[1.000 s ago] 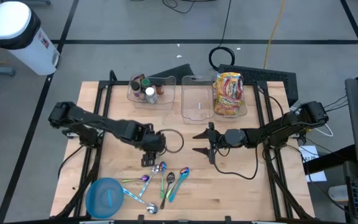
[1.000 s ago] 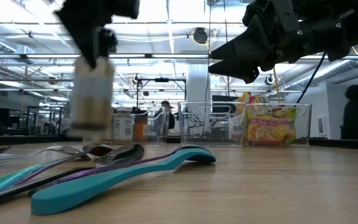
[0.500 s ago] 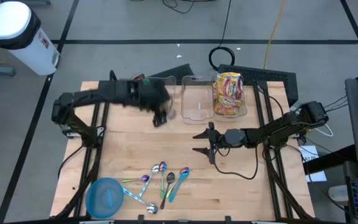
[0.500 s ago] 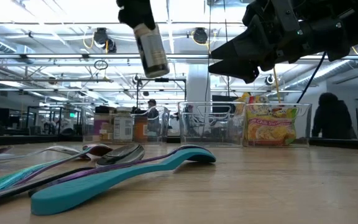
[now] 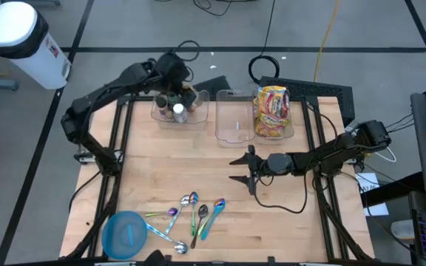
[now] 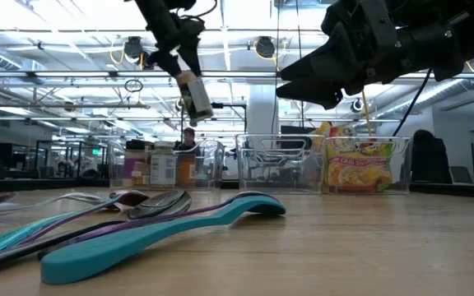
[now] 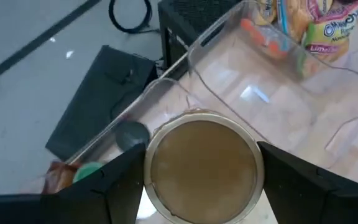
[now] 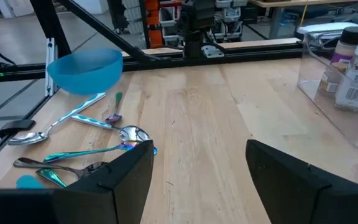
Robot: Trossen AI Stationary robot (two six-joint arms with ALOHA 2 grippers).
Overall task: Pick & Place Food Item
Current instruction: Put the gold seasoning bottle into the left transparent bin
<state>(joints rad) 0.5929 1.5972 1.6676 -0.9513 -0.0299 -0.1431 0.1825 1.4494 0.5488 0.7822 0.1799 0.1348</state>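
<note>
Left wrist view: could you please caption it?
Left gripper holds a round brown-topped jar above the clear plastic bin.

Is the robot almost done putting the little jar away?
Nearly. The jar is already picked up: the left gripper holds it in the air above the left clear bin, where other jars stand. What is left is lowering it in and letting go. The right gripper waits open over the table's middle, holding nothing.

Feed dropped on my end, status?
Left gripper shut on spice jar, in the air over left bin. Right gripper open, empty, hovering mid-table. Other jars in that bin.
</note>
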